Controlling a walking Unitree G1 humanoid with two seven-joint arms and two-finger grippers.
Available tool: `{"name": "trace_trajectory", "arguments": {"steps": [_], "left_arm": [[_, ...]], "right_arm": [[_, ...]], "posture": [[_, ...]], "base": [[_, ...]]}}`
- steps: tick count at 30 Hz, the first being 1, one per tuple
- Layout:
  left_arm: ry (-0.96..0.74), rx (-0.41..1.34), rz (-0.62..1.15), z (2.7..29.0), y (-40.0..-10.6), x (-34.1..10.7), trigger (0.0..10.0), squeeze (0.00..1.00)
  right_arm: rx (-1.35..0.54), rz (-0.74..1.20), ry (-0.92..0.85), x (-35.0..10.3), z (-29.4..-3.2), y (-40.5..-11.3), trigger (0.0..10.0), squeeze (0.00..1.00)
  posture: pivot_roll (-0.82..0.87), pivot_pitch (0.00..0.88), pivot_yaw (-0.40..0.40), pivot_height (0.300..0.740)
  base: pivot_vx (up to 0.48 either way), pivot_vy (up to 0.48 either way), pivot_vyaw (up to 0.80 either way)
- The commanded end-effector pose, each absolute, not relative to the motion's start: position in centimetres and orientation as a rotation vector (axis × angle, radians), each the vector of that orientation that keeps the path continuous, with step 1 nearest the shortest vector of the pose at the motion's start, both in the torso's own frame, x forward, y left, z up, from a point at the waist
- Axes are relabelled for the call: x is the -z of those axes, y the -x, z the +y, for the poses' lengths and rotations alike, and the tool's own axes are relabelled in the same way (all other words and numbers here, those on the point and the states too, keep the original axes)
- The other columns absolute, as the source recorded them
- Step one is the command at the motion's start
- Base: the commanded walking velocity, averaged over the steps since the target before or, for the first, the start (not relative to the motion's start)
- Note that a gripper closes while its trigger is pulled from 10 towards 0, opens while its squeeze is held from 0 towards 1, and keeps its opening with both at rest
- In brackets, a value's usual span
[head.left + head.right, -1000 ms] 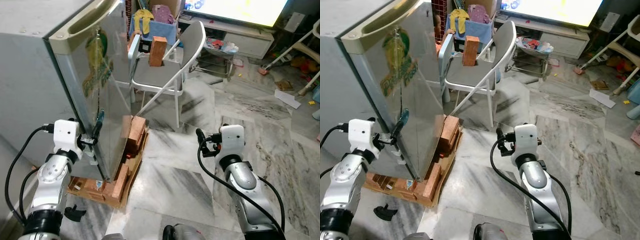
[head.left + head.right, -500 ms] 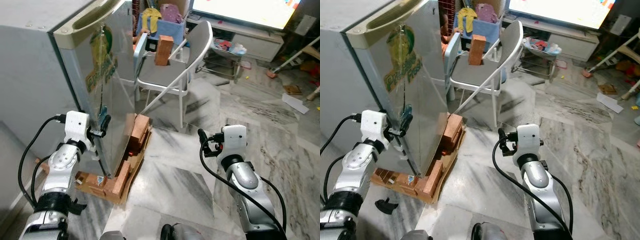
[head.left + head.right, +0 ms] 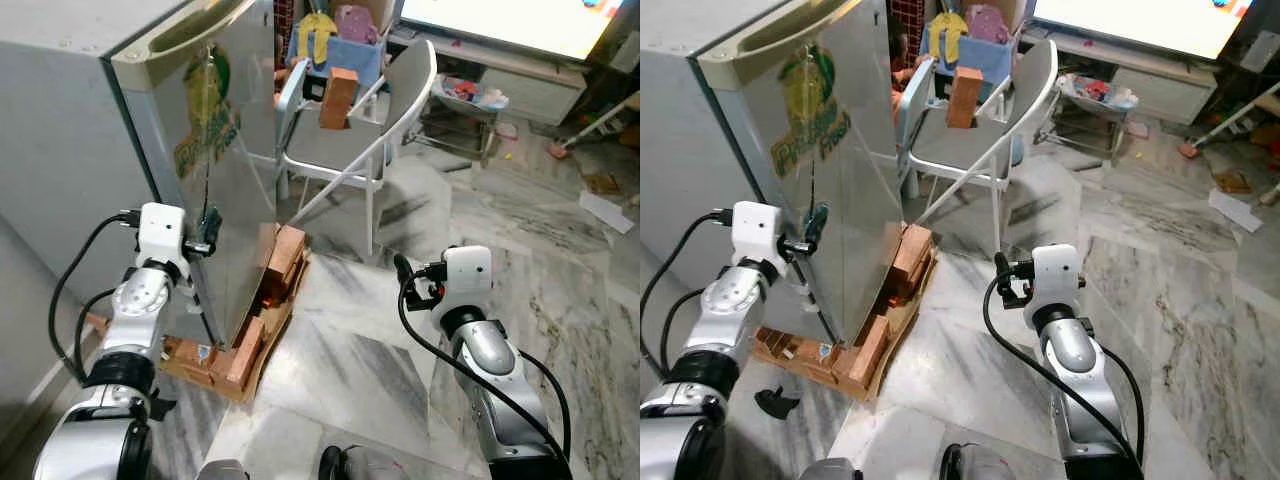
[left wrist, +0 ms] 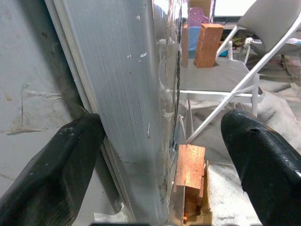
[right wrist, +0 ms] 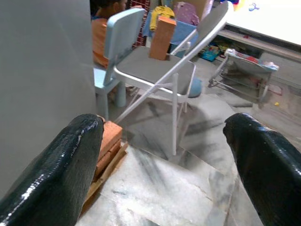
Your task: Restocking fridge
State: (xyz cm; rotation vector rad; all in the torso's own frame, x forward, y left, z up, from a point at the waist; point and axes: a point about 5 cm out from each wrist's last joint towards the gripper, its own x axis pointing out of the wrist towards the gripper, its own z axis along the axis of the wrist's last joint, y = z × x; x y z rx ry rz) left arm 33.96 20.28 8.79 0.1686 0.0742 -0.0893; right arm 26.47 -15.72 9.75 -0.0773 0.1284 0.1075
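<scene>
Marble floor (image 3: 560, 260); left end effector (image 3: 207, 232) straddles fridge door (image 3: 225, 190).

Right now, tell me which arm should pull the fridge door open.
Left. The left gripper is open, its jaws either side of the fridge door edge. The right gripper is open over the floor, apart from the fridge.

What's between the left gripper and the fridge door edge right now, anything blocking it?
Nothing visible. The left gripper is already at the fridge door, its open fingers straddling the door's edge in the wrist view. The right gripper is held over the marble floor, away from the door.
</scene>
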Motion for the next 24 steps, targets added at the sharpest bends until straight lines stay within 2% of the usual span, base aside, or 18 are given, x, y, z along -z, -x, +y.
{"name": "trace_trajectory", "arguments": {"steps": [1, 7, 9, 10, 17, 24], "left_arm": [[-0.192, 0.126, 0.046, 19.4, -34.6, -9.5, 10.0, 0.0], [-0.204, 0.255, 0.016, 16.9, -35.2, -10.2, 10.0, 0.0], [-0.203, 0.376, -0.011, 14.8, -35.1, -10.5, 10.0, 0.0], [-0.203, 0.376, -0.011, 14.8, -35.1, -10.5, 10.0, 0.0], [-0.205, 0.677, -0.091, 9.2, -33.6, -11.1, 10.0, 0.0], [-0.16, 0.807, -0.133, 6.4, -32.4, -12.0, 10.0, 0.0]], "right_arm": [[-0.097, 0.128, 0.081, -9.8, -16.1, -26.7, 10.0, 0.0], [-0.101, 0.125, 0.08, -9.9, -16.0, -26.8, 10.0, 0.0], [-0.104, 0.126, 0.079, -9.8, -15.9, -26.8, 10.0, 0.0], [-0.104, 0.126, 0.079, -9.8, -15.9, -26.8, 10.0, 0.0], [-0.11, 0.126, 0.075, -9.8, -15.8, -26.9, 10.0, 0.0], [-0.096, 0.109, 0.062, -10.0, -15.7, -27.0, 10.0, 0.0]], "posture": [[0.06, 0.013, -0.078, 0.74], [0.07, 0.006, -0.083, 0.74], [0.07, 0.003, -0.086, 0.74], [0.07, 0.003, -0.086, 0.74], [0.08, 0.0, -0.091, 0.74], [0.08, 0.0, -0.075, 0.74]], "base": [[0.0, 0.0, 0.0], [0.0, 0.0, 0.0], [0.0, 0.0, 0.0], [0.0, 0.0, 0.0], [0.0, 0.0, 0.0], [0.0, 0.0, 0.0]]}}
